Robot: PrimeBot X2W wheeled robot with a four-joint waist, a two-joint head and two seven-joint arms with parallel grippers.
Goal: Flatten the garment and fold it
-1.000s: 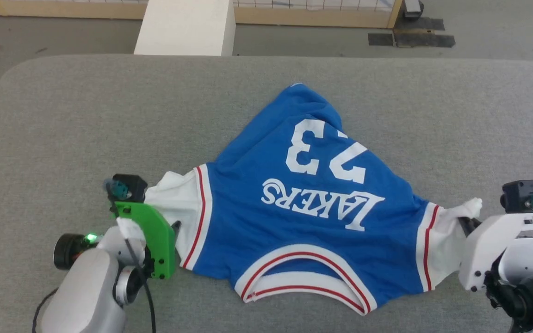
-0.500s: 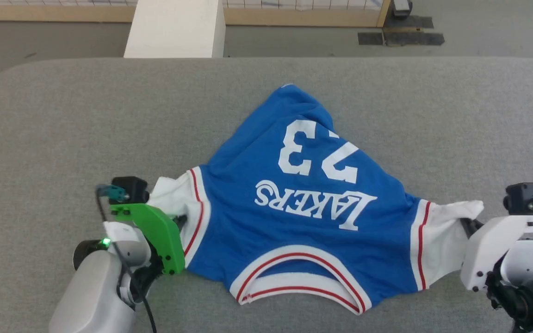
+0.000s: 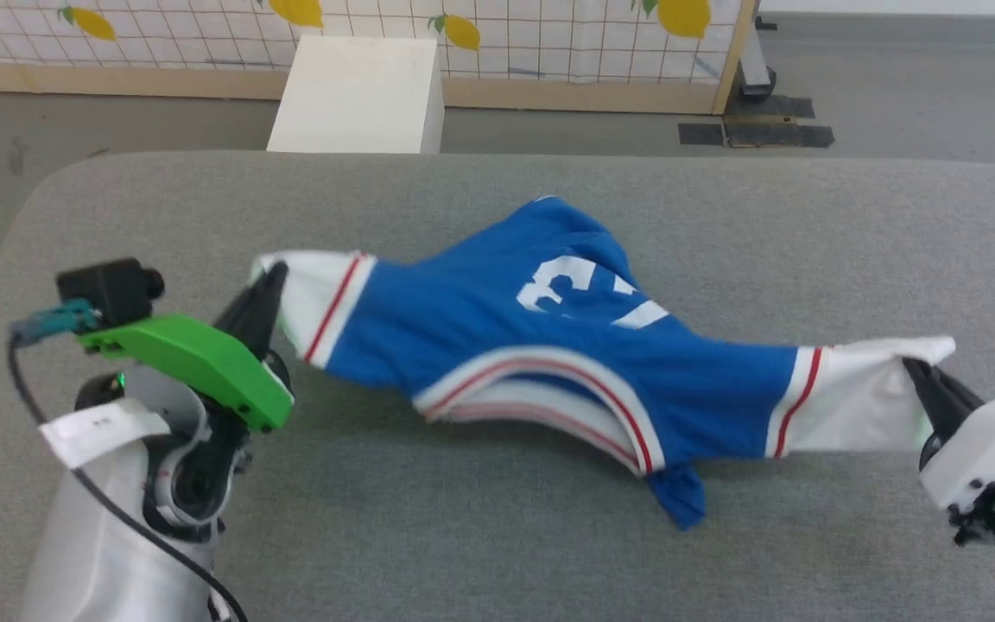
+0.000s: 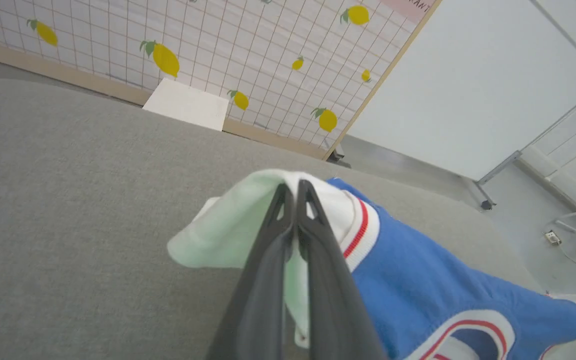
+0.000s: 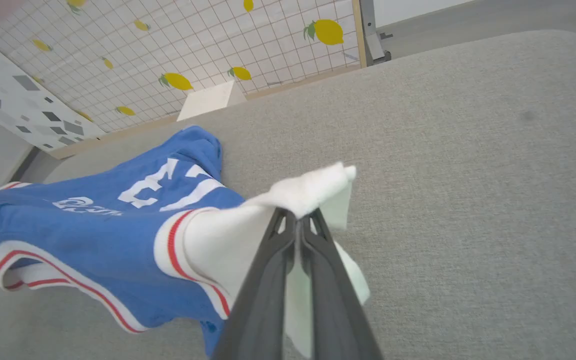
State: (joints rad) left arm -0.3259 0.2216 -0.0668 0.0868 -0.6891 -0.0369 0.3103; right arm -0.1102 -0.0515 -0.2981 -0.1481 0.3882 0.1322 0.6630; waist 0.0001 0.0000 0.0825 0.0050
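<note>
1. I have the shirt (image 3: 549, 345) stretched left to right between both grippers over the middle of the grey cushion (image 3: 497, 553). Its collar sags, and a blue corner hangs at the near side.
2. The left gripper (image 3: 271, 275) is pinched tight on the left white sleeve. On the left wrist camera its fingers (image 4: 313, 240) meet with cloth between them.
3. The right gripper (image 3: 914, 370) is clamped on the right white sleeve, and its arm is cut off at the frame edge.
4. A fold hides most of the print. I can read a 3, but the digit beside it is half buried.
5. The white lettering is mostly hidden in the fold.
6. Far behind stand a white box (image 3: 359, 95) and a lemon-print panel (image 3: 549, 34).
</note>
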